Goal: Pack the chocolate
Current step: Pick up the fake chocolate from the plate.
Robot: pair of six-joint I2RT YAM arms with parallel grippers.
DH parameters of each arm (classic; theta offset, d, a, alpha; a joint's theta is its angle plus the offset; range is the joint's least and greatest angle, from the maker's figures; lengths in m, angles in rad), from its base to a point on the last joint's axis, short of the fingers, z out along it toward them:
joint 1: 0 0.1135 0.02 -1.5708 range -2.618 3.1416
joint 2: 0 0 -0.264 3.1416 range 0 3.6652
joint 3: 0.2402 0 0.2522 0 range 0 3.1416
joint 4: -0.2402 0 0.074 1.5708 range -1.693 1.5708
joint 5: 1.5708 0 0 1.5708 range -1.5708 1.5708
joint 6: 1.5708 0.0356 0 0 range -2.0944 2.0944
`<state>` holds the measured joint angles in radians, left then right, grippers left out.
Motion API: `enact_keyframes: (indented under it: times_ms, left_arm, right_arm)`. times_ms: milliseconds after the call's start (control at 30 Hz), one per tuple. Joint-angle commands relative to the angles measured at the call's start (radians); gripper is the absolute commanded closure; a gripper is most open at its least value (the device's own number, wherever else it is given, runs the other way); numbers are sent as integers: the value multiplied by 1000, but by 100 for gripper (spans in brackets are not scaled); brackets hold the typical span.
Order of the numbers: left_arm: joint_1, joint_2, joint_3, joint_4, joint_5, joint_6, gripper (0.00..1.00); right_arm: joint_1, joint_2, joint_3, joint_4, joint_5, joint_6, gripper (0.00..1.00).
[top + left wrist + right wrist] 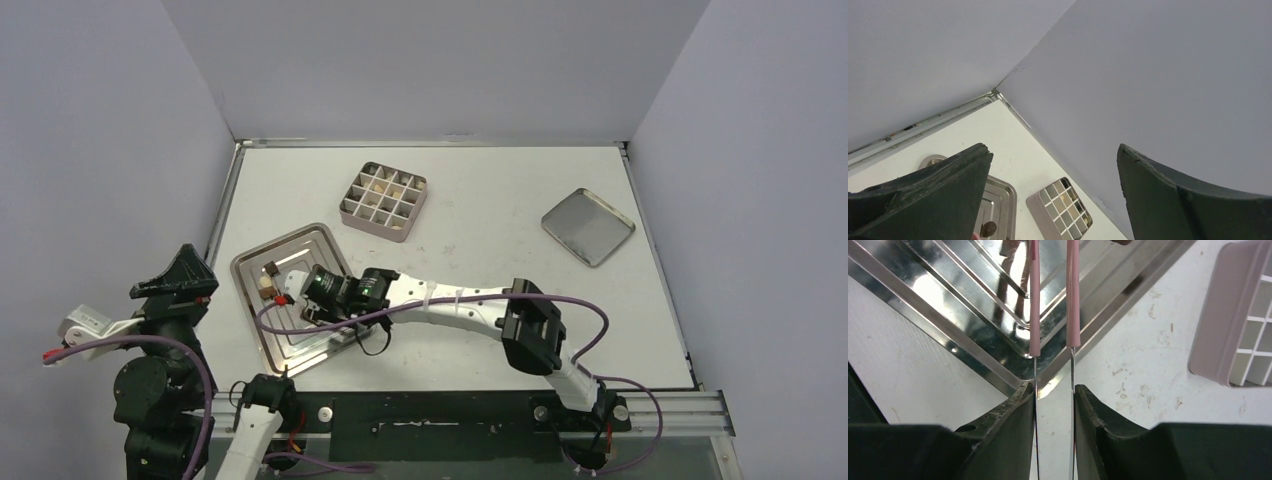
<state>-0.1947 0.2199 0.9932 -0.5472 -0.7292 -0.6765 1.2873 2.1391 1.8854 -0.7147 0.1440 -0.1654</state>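
Just beyond the tips of the tweezers [1033, 315], on the stepped metal tray [300, 345]: the chocolate [270, 268], a few loose bite-size pieces, dark brown and tan. Further pieces appear to lie in the far cells of the gridded tin [384, 201], off to the tool's right. Tool: two thin blades with pink sleeves, clamped at the handle end by the right gripper [1054, 390] and squeezed near-parallel with a narrow gap. Handling, by estimate: pieces light, rigid and smooth, prone to roll or skid on polished metal and to scuff under hard pressure; take each across its middle, lightly. Not legible: the blade tips, cut off at the wrist view's upper edge and too small from above, so whether they pinch a piece cannot be told. Left gripper [1053, 200]: spread wide, raised, well apart from the tool.
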Motion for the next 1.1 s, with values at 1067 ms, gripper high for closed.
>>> enact_keyframes:
  times_ms: [1067]
  left_arm:
    - [1, 43, -262, 73, 125, 108, 5]
  right_arm:
    - [-396, -161, -105, 23, 110, 110, 100]
